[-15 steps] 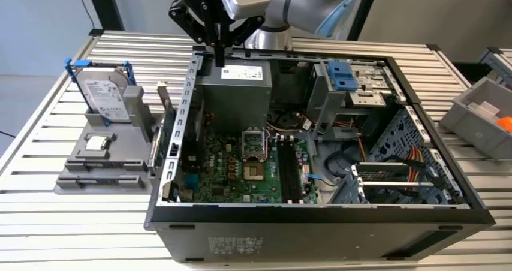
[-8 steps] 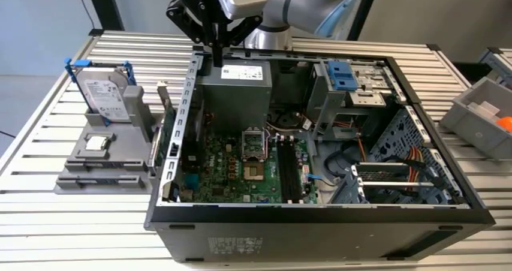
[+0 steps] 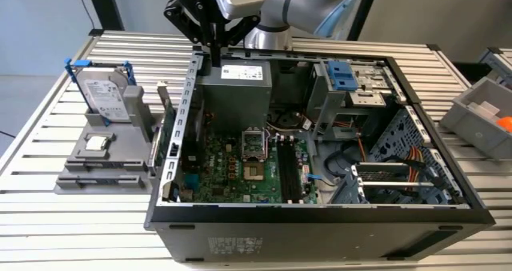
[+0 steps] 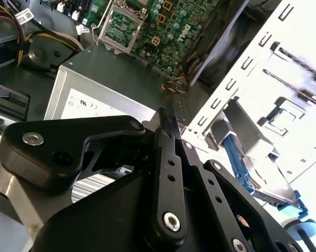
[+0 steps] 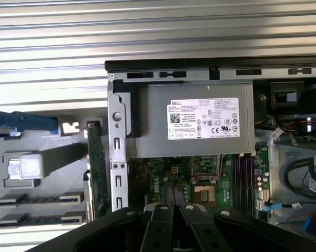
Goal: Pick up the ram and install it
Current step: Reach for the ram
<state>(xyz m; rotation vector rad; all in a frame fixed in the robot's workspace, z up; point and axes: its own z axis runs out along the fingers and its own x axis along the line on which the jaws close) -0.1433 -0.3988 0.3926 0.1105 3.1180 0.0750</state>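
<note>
Gripper (image 4: 167, 118) fingers pinched together, empty, over PSU (image 3: 234, 94) at case (image 3: 320, 226) far side. Ram (image 5: 97, 168) upright in holder (image 5: 52, 178), exterior view's left of case.

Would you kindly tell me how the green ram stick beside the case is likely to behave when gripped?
The ram is a thin, narrow board, so probably light and stiff. It stands on edge at the grey holder, so a sideways push might tilt or flex it. As bare circuit board, it is likely fragile.
</note>
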